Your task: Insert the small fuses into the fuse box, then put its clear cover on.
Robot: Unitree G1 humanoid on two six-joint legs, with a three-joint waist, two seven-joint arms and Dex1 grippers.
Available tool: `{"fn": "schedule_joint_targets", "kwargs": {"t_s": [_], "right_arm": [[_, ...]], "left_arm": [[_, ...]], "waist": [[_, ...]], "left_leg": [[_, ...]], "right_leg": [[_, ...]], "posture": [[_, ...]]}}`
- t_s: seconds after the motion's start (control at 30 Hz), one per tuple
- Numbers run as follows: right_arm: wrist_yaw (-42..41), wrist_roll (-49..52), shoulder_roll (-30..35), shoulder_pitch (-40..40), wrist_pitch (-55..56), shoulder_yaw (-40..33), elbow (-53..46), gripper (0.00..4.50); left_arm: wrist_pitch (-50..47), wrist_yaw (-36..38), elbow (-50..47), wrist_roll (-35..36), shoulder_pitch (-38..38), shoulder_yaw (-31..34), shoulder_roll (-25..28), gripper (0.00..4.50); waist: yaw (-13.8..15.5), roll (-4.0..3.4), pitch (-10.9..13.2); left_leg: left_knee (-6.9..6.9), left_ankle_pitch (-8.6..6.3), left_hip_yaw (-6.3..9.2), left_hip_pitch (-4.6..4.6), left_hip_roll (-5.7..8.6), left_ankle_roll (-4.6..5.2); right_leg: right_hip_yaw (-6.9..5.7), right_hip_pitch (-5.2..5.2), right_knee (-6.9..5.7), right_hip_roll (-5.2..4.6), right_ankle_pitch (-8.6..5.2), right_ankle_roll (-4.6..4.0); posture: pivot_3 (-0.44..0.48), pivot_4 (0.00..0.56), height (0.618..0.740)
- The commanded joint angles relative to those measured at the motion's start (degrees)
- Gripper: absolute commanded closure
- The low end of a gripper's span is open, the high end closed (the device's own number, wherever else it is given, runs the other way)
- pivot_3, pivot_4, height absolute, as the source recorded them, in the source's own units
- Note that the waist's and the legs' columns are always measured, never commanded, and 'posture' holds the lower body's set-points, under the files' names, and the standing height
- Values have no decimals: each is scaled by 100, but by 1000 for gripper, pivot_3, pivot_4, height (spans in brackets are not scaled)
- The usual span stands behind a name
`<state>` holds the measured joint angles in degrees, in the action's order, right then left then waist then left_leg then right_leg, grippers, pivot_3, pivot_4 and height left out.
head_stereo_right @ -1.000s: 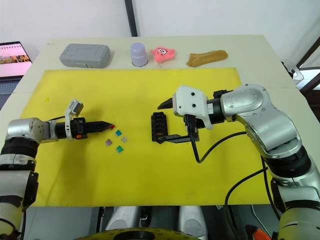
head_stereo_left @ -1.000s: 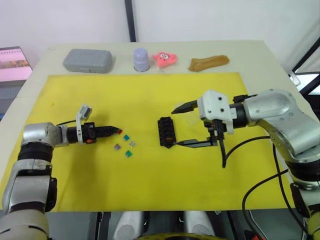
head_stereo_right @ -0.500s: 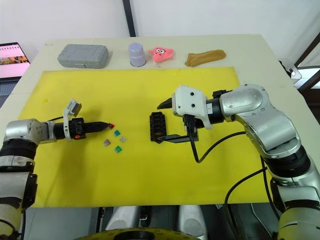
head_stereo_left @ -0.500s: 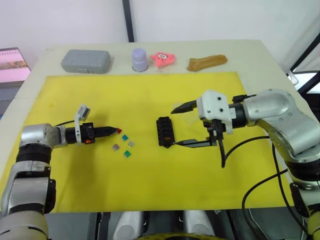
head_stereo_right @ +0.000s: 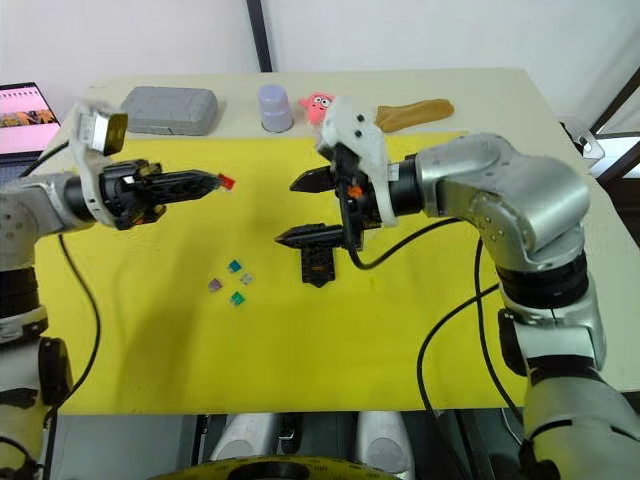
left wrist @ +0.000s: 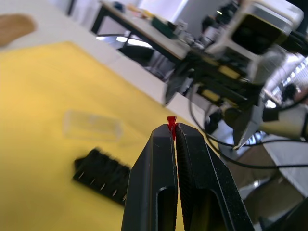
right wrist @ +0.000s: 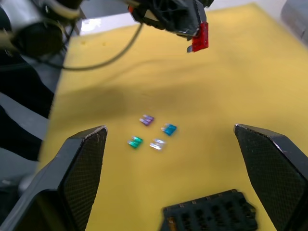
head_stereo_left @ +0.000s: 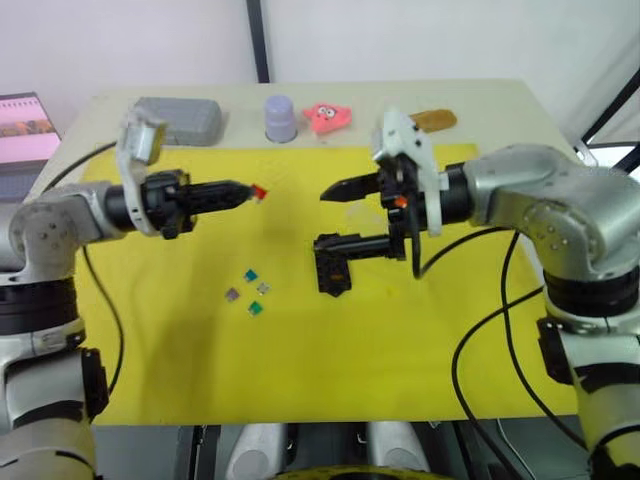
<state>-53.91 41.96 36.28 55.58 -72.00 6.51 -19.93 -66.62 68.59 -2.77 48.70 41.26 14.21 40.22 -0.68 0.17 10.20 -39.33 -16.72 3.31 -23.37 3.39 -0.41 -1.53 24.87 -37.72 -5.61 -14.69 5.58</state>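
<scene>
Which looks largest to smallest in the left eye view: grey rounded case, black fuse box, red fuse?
1. Grey rounded plastic case, partly hidden behind the left arm.
2. Black rectangular fuse box.
3. Tiny red translucent fuse, held raised by the left hand, so nearer the camera.

arms: rounded silver-grey metal shells with black joints | wrists: white boxy camera housings | fingers [head_stereo_left: 345,187]: long, black, pointed | cables: black, looping under forearms

Fuse box at the mat's centre, loose fuses to its nine o'clock.
The small black slotted plastic fuse box [head_stereo_left: 332,271] lies on the yellow rectangular mat [head_stereo_left: 300,370]; four tiny translucent blade fuses [head_stereo_left: 250,291] lie clustered on the mat.
</scene>
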Motion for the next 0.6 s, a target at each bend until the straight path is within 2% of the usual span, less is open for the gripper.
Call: {"fn": "schedule_joint_targets", "kwargs": {"t_s": [0.03, 0.1, 0.2, 0.27, 0.6], "right_arm": [[165, 627, -202, 430, -801, -524, 235, 0], [308, 843, -372, 638, -1157, -745, 431, 0], [513, 1001, -523, 834, -1516, -952, 675, 874], [612, 1087, -560, 886, -1686, -1010, 737, 1750], [926, 1474, -748, 975, -2049, -1192, 855, 1750]], "left_arm": [[271, -60, -477, 211, 108, -134, -96, 4427], [372, -29, -597, 230, 142, -278, -129, 4427], [463, 29, -683, 283, 137, -400, -114, 4500], [465, 15, -703, 375, 162, -419, -130, 4500], [600, -4, -693, 461, 167, -516, -102, 4500]], "waist": [[-13, -1, 0], [-21, -1, 1], [-15, -1, 1], [-14, -1, 1], [-15, -1, 1]], "left_leg": [[1, 1, -1, 0, 0, -1], [2, 1, -2, 0, 0, -2], [5, 1, -2, 0, -1, -3], [5, 1, -2, 0, 0, -2], [5, 1, -3, 0, 1, -2]], "right_leg": [[0, 2, -1, 0, 0, 0], [1, 3, -2, 1, 0, 0], [0, 4, -2, 2, 0, 0], [1, 3, -1, 1, 0, 0], [0, 3, -2, 3, 0, 0]], "posture": [[0, 150, 731], [0, 150, 731], [0, 150, 731], [0, 150, 731], [0, 150, 731]]}}
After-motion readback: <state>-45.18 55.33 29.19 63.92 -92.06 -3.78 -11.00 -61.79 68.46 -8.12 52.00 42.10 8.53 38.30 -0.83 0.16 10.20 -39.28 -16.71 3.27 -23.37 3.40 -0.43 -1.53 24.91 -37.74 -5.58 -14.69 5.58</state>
